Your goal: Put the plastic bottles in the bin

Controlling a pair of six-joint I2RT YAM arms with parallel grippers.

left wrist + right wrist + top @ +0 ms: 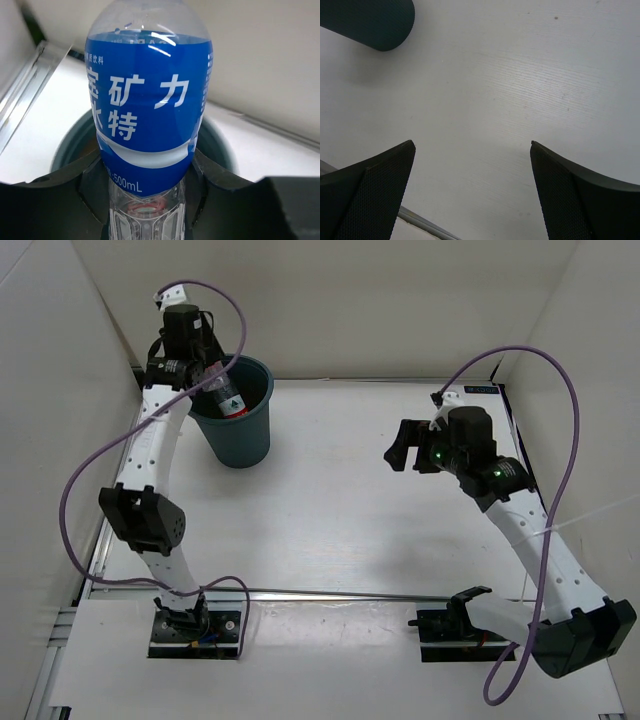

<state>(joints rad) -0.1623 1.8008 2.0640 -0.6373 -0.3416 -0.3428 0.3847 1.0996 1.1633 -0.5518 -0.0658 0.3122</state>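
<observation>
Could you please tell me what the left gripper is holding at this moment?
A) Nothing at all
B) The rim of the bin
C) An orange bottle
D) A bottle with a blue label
D: the left wrist view shows the blue-labelled bottle clamped between the fingers of the left gripper, with the open mouth of the bin behind it.

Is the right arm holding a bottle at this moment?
No, the right arm's fingers stand apart with only bare table between them.
</observation>
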